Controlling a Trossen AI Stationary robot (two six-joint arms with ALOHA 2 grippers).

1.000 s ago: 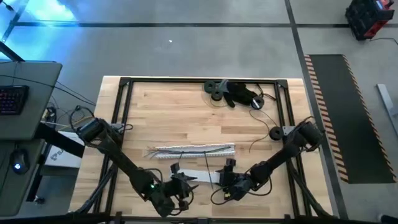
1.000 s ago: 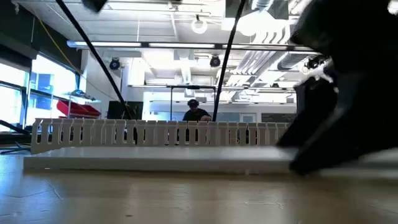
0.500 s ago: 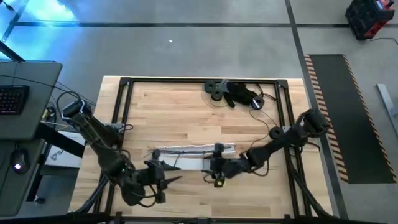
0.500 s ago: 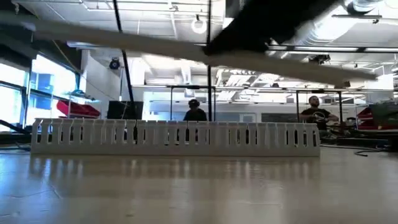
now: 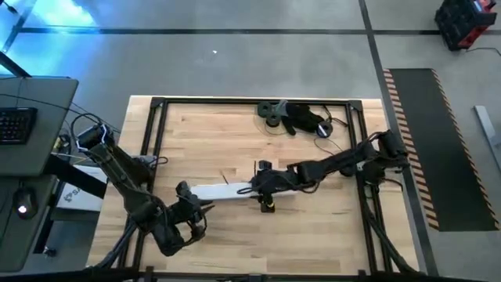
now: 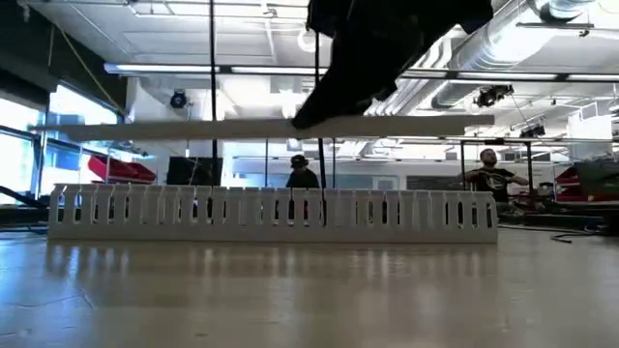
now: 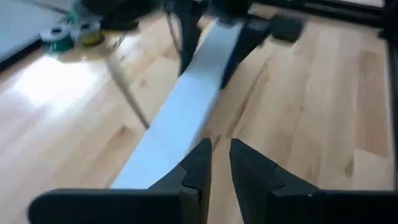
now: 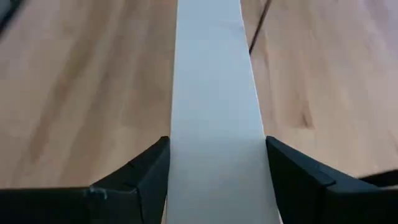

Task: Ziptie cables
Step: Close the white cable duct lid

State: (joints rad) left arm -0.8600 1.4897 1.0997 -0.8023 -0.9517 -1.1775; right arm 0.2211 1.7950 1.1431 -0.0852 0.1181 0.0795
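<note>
The right arm stretches leftward across the table's middle; the right gripper (image 5: 262, 186) pinches a flat white strip (image 5: 223, 190) held level in the air. The left gripper (image 5: 188, 205), fingers nearly closed on nothing, sits lower left. I can see what may be two thin cables just behind the strip.

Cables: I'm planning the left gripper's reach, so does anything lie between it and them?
Yes. The long white strip, held aloft by the right gripper above the slotted channel, runs straight ahead of the left gripper. What may be two thin cables show, beside that strip.
</note>
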